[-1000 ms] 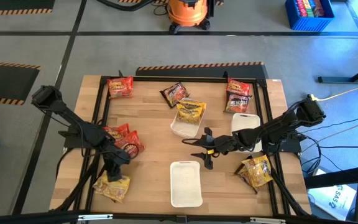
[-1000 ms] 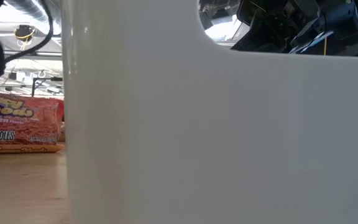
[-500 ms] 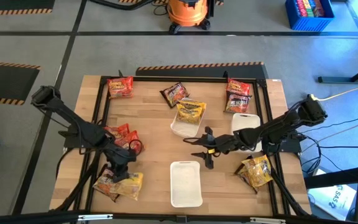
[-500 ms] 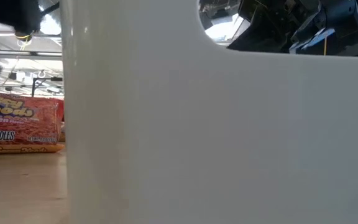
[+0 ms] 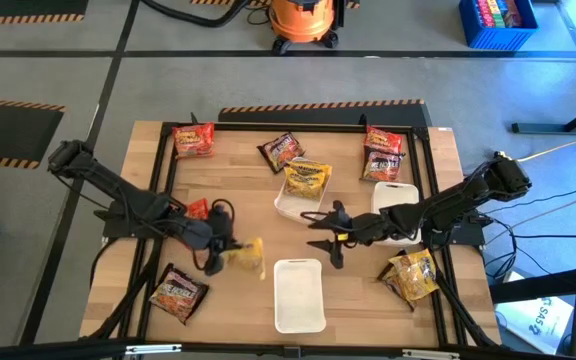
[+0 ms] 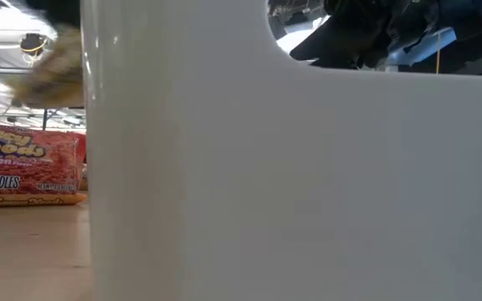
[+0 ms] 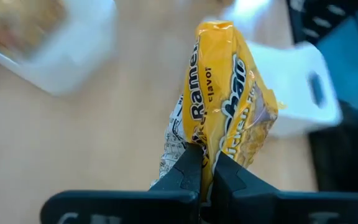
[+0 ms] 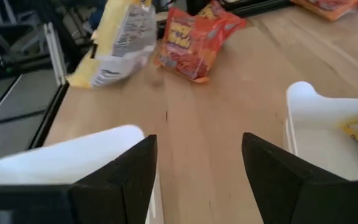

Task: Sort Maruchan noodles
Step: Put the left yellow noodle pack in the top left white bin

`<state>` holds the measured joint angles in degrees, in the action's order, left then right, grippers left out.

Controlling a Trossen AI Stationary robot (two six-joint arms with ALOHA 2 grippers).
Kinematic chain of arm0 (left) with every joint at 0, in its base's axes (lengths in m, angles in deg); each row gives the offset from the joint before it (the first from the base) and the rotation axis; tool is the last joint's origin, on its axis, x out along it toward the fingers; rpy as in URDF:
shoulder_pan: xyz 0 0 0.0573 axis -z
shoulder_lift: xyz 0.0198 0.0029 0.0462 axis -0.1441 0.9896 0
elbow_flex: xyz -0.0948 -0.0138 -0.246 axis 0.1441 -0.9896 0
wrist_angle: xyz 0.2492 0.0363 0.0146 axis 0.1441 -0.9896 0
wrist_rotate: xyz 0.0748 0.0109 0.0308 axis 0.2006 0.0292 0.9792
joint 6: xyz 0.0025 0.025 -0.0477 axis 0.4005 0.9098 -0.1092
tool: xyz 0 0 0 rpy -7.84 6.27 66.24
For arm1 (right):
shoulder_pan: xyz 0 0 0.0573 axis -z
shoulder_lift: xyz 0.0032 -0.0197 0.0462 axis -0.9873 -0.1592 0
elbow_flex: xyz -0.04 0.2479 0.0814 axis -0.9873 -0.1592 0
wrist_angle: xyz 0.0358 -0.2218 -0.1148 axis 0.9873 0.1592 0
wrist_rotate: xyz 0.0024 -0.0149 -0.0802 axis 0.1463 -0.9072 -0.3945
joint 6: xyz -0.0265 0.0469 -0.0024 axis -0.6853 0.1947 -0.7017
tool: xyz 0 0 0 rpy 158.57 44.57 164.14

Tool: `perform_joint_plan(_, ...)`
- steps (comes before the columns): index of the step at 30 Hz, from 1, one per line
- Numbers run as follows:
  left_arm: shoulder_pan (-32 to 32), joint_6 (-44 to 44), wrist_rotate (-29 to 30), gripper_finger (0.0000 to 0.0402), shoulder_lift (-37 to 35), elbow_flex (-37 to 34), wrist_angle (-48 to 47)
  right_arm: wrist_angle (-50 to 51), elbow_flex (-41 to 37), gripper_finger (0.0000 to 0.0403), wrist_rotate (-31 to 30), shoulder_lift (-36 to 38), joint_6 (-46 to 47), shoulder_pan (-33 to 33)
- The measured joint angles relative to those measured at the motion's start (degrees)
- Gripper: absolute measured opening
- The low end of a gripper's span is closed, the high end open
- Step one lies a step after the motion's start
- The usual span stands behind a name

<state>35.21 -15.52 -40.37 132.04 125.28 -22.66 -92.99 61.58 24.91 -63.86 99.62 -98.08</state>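
My left gripper [image 5: 220, 257] is shut on a yellow ramen packet [image 5: 247, 257], also the yellow packet [image 7: 227, 93], just left of the near white tray [image 5: 299, 296]. My right gripper [image 5: 324, 236] hovers open at the table's middle, touching nothing. A second yellow packet [image 5: 308, 178] lies in the middle tray [image 5: 290, 208]. A dark packet [image 5: 178, 293] lies flat at the near-left corner. Red packets [image 5: 200, 208] lie behind my left gripper. Other packets sit at the far edge [image 5: 193, 140], [image 5: 281, 150], [image 5: 383, 138], [image 5: 383, 165] and near right [image 5: 413, 275]. My left gripper pinches the yellow packet by one end edge [image 7: 199, 149] between its two fingers [image 7: 190, 169]. The fingers come from the table's left, and the packet sticks out past them toward the right. It is lifted clear of the table, seen in the air as the yellow packet [image 6: 57, 63].
A third white tray [image 5: 394, 196] sits on the right under my right arm. In the low view a tray wall [image 6: 291, 184] fills most of the picture, with a red packet [image 6: 28, 167] beside it. Bare wood lies between the near tray and the near-left packets.
My left gripper has taken the yellow packet off the pile at the near-left corner, lifted it clear and carried it right toward the near white tray. The dark packet that lay under it stays on the table. My right gripper has kept nearly still.
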Motion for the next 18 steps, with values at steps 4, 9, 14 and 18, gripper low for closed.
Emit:
perform_joint_plan(4, -2.1, 4.0, 3.5, 0.0, 0.2, 0.0, 1.1, -3.7, 0.0, 0.026, -0.3, -0.7, 2.5, 0.0)
perform_joint_plan(9, -5.3, 8.9, 4.7, 0.0, 2.2, 0.0, 4.7, -2.5, 0.0, 0.0324, -3.2, -0.8, 3.4, 0.7)
perform_joint_plan(14, -9.4, 16.5, 3.0, 0.0, 3.8, 0.0, 10.1, -0.7, 0.0, 0.0346, -4.6, -0.1, 0.6, 1.7)
perform_joint_plan(18, -13.3, 21.6, 2.7, 0.0, 4.3, 0.0, 11.3, 4.5, 0.0, 0.034, -4.6, 0.4, -0.7, 3.7)
